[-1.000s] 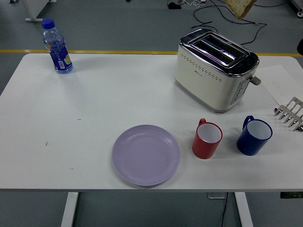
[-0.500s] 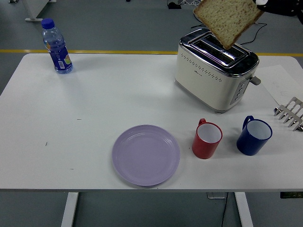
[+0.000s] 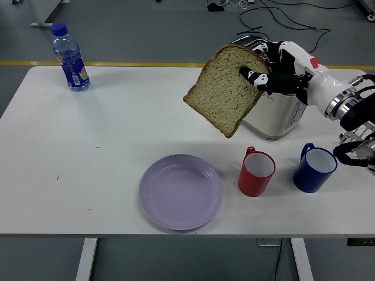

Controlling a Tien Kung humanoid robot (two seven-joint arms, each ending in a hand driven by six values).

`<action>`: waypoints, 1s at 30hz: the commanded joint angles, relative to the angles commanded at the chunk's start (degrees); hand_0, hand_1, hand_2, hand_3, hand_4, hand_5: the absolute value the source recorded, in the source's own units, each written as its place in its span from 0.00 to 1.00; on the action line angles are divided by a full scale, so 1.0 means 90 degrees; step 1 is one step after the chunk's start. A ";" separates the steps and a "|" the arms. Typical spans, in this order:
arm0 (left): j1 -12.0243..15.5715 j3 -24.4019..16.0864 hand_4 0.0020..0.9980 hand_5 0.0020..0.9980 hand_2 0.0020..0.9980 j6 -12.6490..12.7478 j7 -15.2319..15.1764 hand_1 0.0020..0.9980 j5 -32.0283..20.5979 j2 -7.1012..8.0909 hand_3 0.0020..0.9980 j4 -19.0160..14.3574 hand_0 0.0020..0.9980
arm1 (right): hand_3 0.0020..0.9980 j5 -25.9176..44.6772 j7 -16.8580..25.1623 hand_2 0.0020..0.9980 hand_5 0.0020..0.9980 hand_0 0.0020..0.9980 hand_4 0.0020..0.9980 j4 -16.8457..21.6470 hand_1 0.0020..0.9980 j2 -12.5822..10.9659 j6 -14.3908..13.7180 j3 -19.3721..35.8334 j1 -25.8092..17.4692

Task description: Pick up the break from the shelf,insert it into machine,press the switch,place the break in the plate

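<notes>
One slice of bread (image 3: 225,93) hangs in our right hand (image 3: 280,75), fingers (image 3: 253,76) pinching it above the worktop (image 3: 117,134), left of the toaster (image 3: 275,114); only plating on the plate (image 3: 181,192) seems left.

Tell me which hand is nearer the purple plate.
Right. The right hand holds the bread slice in the air, up and to the right of the purple plate. The left hand is out of view.
</notes>
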 joint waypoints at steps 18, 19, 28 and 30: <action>0.0012 -0.0020 0.40 1.00 0.64 -0.0013 0.0024 0.60 0.0129 0.0014 0.67 0.0000 0.68 | 0.40 -0.0074 0.0128 0.28 0.00 0.10 0.44 -0.0677 0.17 0.1115 -0.0286 -0.1600 -0.0312; 0.0014 -0.0035 0.40 1.00 0.64 -0.0012 0.0028 0.60 0.0150 0.0012 0.67 0.0000 0.68 | 0.40 -0.0096 0.0134 0.28 0.00 0.10 0.44 -0.0764 0.17 0.1161 -0.0303 -0.1662 -0.0321; 0.0022 -0.0095 0.40 1.00 0.64 -0.0021 0.0040 0.60 0.0253 0.0014 0.67 0.0000 0.68 | 0.40 -0.0498 0.0226 0.28 0.00 0.09 0.43 -0.1265 0.17 0.1417 -0.0653 -0.2124 -0.0429; 0.0020 -0.0090 0.40 1.00 0.64 -0.0021 0.0039 0.60 0.0249 0.0014 0.67 0.0000 0.68 | 0.40 -0.0530 0.0237 0.28 0.00 0.09 0.44 -0.1317 0.16 0.1451 -0.0690 -0.2159 -0.0435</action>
